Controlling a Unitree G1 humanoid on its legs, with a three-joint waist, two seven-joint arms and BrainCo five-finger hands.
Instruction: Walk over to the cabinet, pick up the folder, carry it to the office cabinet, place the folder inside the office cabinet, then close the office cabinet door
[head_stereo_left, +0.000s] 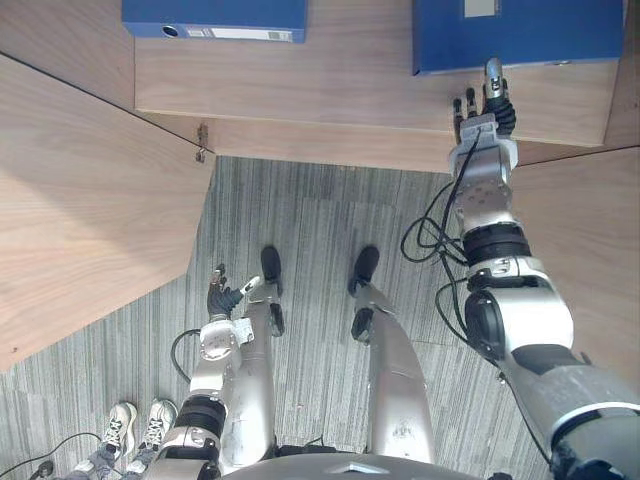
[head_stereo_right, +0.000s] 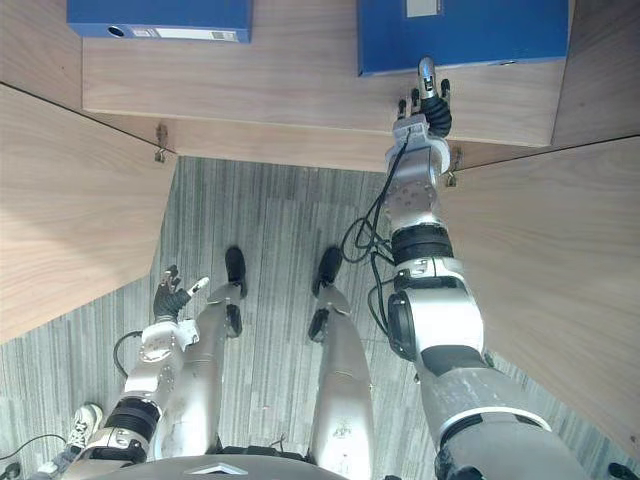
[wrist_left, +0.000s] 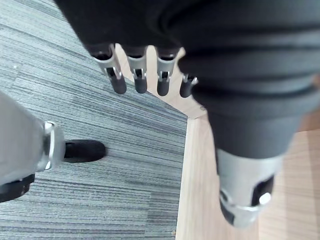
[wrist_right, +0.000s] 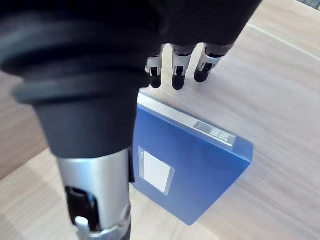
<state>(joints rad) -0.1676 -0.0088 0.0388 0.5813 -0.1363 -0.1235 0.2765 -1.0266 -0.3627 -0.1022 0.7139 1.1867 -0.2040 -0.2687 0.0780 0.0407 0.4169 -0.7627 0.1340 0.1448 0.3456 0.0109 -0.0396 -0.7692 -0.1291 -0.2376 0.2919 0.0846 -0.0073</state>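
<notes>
from my feed i'm looking down into the open cabinet. the blue flat folder with a white label (head_stereo_left: 520, 30) lies flat on the light wooden cabinet shelf (head_stereo_left: 330, 85), at the far right. the right hand (head_stereo_left: 488, 108) reaches out to the folder's near edge, fingers (wrist_right: 177, 75) straight and spread a little, closed around nothing. in the right wrist view the folder lies just under and past the hand, label up, and the dark tips hang over its edge — i cannot tell whether any of them touch it.

a second blue folder (head_stereo_left: 215, 15) with a white strip on its spine lies on the same shelf at the far left, well apart from the first one.

both doors stand open: the left wooden door (head_stereo_left: 80, 200) swings out toward me on the left, and the right wooden door (head_stereo_left: 590, 240) does the same on the right, beside the outstretched arm. between them is the grey striped carpet (head_stereo_left: 310, 220).

the left hand (head_stereo_left: 222, 297) hangs low on the near left — its fingers (wrist_left: 139, 82) are loose and nearly straight, with nothing in them, over the carpet and the near edge of the left door.

a person's white shoes (head_stereo_left: 135, 425) show on the carpet at the near left corner.
</notes>
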